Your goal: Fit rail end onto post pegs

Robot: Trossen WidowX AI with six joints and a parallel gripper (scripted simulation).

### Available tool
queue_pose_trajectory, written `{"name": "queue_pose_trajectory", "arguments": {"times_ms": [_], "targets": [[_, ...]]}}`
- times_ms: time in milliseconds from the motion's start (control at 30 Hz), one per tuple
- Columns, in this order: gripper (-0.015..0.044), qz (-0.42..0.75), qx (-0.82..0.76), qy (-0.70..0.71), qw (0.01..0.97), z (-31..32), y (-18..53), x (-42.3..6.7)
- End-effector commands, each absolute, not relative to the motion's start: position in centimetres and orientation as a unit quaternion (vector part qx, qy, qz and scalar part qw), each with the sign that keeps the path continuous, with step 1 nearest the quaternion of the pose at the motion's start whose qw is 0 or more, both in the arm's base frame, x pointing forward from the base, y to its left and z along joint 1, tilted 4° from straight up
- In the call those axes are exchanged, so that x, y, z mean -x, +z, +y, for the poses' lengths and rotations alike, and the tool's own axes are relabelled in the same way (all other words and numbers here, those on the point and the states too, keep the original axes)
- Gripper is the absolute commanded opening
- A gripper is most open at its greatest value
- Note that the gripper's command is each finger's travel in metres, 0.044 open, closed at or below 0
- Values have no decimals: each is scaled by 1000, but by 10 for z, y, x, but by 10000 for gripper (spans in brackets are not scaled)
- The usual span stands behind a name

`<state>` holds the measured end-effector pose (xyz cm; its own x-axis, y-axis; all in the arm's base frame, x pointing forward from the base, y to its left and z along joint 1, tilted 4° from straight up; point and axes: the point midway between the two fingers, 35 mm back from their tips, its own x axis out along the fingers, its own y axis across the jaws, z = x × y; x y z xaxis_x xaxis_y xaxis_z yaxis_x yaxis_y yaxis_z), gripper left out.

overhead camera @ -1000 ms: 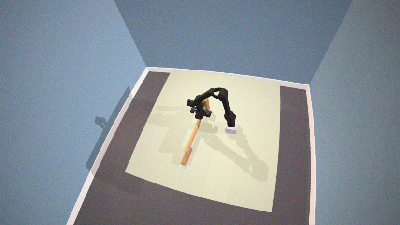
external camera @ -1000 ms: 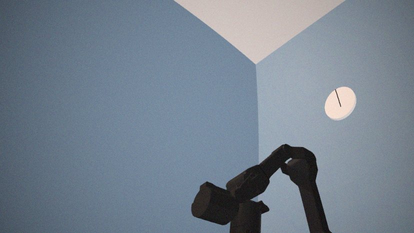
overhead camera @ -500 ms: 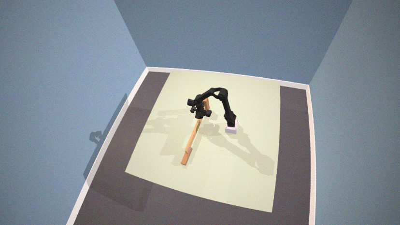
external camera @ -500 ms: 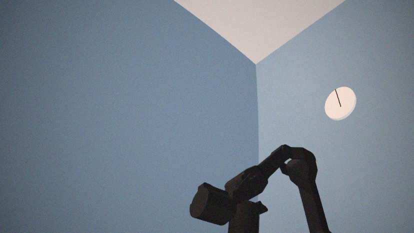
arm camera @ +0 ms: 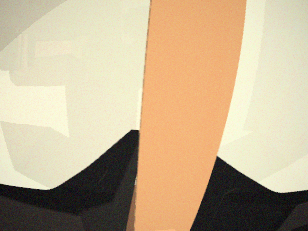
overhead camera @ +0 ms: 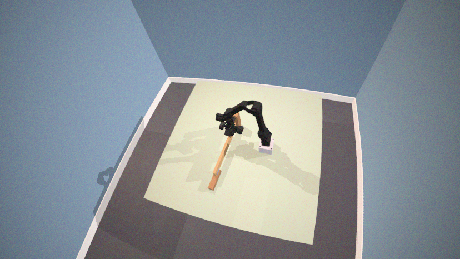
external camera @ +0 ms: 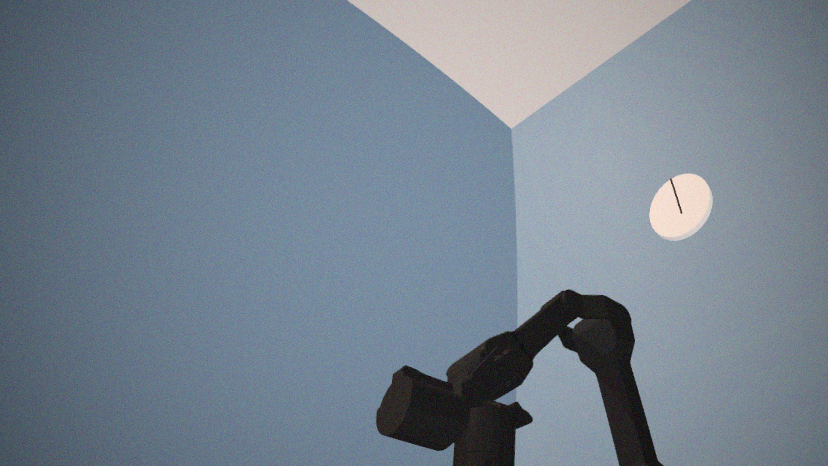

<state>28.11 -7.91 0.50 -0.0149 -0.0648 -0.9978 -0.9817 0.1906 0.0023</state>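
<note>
Our gripper [overhead camera: 230, 128] is clamped on the rail [overhead camera: 221, 154] near its post end; the rail's long axis runs away from us down to the footboard block [overhead camera: 212, 182].

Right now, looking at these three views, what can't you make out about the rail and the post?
- Pegs and holes: top view, too small, and the gripper covers that end of the rail.
- Post: top view, mostly behind the arm.
- Bracket: top view, too small to judge seating.
- Exterior view: shows only the arm; table below the frame.
- Wrist view: rail runs down the middle; both ends cut off.
</note>
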Motion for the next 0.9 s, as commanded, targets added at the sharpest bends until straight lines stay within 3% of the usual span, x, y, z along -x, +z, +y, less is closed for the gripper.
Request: {"name": "queue_pose_trajectory", "arguments": {"times_ms": [0, 867], "targets": [[0, 563, 466, 435, 526, -81, 7, -281], [0, 564, 466, 435, 525, -89, 4, -280]]}}
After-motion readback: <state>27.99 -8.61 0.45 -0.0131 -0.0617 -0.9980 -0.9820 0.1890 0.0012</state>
